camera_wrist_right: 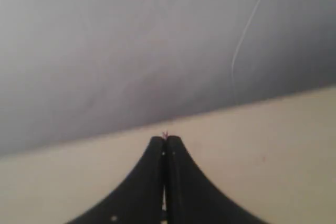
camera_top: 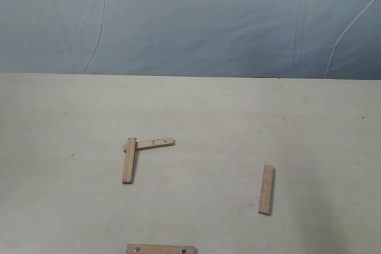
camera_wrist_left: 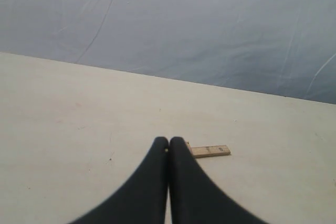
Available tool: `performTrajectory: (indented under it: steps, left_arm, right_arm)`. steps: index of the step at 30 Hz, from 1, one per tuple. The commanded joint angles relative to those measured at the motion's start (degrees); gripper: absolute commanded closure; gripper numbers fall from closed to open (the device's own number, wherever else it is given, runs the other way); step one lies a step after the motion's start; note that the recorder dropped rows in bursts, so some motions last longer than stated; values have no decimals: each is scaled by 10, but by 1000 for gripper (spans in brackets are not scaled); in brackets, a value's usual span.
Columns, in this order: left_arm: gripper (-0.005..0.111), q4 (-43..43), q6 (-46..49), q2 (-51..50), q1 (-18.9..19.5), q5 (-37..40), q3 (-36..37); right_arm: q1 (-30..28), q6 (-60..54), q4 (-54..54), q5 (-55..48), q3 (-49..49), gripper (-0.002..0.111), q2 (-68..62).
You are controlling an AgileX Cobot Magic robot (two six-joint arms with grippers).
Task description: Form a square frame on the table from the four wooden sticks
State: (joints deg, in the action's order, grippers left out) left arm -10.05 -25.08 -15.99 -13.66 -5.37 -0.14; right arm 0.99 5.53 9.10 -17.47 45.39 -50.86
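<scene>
Four wooden sticks lie on the cream table (camera_top: 71, 111). Two meet in an L at left of centre: an upright stick (camera_top: 129, 160) overlapping the end of a crosswise stick (camera_top: 152, 143). A third stick (camera_top: 266, 190) lies alone at the right, lengthwise. The fourth stick (camera_top: 161, 248), with silvery dots, is cut by the bottom edge. No gripper shows in the exterior view. My left gripper (camera_wrist_left: 168, 140) is shut and empty, with the crosswise stick (camera_wrist_left: 210, 151) just beyond its tips. My right gripper (camera_wrist_right: 165, 139) is shut and empty above bare table (camera_wrist_right: 273, 140).
A blue-grey sheet backdrop (camera_top: 190, 16) rises behind the table's far edge. Faint reddish specks mark the surface.
</scene>
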Motion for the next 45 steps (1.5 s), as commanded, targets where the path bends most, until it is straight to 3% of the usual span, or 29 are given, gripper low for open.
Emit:
performTrajectory:
  steps: [1,5,7,11,13,16,20,25,33,36,38,45]
  left_arm:
    - [107,-1,-2,4,-2,3,1]
    - [107,-1,-2,4,-2,3,1]
    - [107,-1,-2,4,-2,3,1]
    - [107,-1,-2,4,-2,3,1]
    - [107,1,-2,4,-2,3,1]
    - [107,1,-3,4,-2,3,1]
    - [107,1,-3,4,-2,3,1]
    - [107,4,-4,4,-2,3,1]
    - [107,4,-4,4,-2,2,1]
    - [107,4,-4,4,-2,2,1]
    - [107,4,-4,4,-2,2,1]
    - [107,4,-8,4,-2,1,1]
  right_arm:
    - [55,-66,-10,-249,119,109,-176]
    - [121,-72,-10,-341,166,103,-287]
    - [156,-69,-10,-331,166,91,-323]
    - [213,-8,-10,-297,166,56,-398]
    - [244,51,-19,-279,166,52,-447]
    - [275,163,-70,-241,166,52,-487]
    - [308,365,-221,-199,166,53,-547]
    - [310,411,-280,-177,166,53,-598]
    - [293,412,-244,-152,166,54,-628]
    - [293,409,-237,-150,166,75,-628]
    - [293,379,-221,-151,166,108,-627]
    - [302,253,-160,-209,242,109,-599]
